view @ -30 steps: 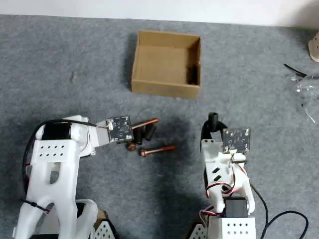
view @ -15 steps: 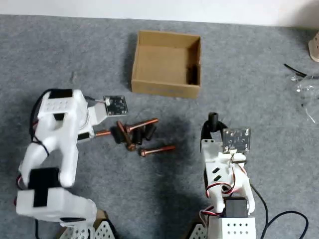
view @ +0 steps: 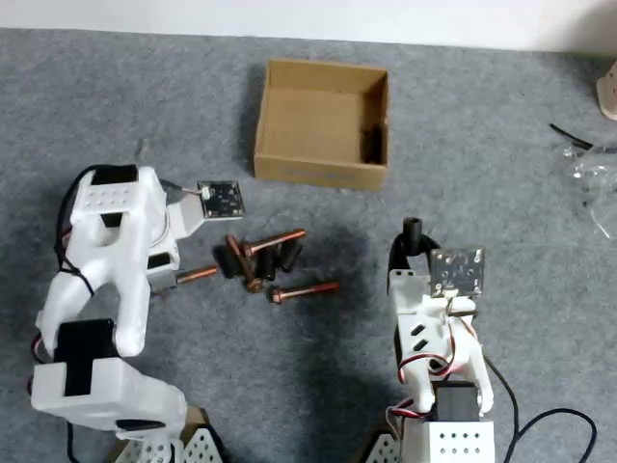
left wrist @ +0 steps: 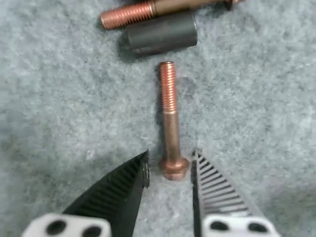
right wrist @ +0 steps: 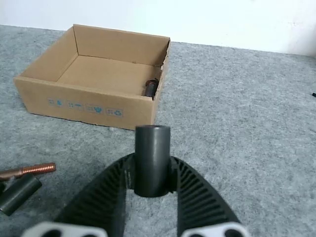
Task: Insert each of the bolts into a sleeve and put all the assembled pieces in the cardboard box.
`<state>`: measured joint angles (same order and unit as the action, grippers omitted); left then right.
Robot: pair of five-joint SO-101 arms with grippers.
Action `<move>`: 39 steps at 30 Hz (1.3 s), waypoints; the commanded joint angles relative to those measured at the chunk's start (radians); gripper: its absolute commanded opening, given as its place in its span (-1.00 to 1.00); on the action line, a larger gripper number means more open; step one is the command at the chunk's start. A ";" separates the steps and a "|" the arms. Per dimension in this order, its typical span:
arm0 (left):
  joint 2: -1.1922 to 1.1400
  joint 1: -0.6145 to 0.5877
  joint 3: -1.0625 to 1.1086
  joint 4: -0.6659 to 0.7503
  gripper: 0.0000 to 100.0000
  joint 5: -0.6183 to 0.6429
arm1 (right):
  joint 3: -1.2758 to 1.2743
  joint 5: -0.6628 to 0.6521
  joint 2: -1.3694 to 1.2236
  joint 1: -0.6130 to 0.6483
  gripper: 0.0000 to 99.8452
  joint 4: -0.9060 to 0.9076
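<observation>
My left gripper is open, its fingertips on either side of the head of a copper bolt that lies flat on the grey carpet. In the high view this bolt lies left of the pile, by the left gripper. The pile holds three more bolts and several black sleeves. My right gripper is shut on a black sleeve held upright, also seen from above. The cardboard box holds one assembled piece in its right corner.
Loose wires and clear plastic lie at the table's right edge, with a beige object behind them. Bare carpet lies between the pile and the right arm, and in front of the box.
The left arm came down to the left of the pile. The bolt it held now lies a little nearer the front. The right arm kept still.
</observation>
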<state>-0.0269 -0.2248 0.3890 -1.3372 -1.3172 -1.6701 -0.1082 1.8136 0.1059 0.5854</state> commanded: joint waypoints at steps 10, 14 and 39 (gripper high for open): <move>0.128 0.061 -0.111 -0.083 -0.70 1.065 | -0.077 0.009 0.024 -0.012 -0.99 -0.039; 0.139 0.064 -0.130 -0.075 -0.71 1.783 | -0.077 0.009 0.024 -0.012 -0.99 -0.039; 0.110 0.056 0.223 0.272 -0.70 2.466 | -0.079 0.009 0.024 -0.012 -0.99 -0.039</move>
<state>0.0652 -0.1588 0.5654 -1.1515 1.1393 -1.6701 -0.1082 1.8151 0.1059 0.5854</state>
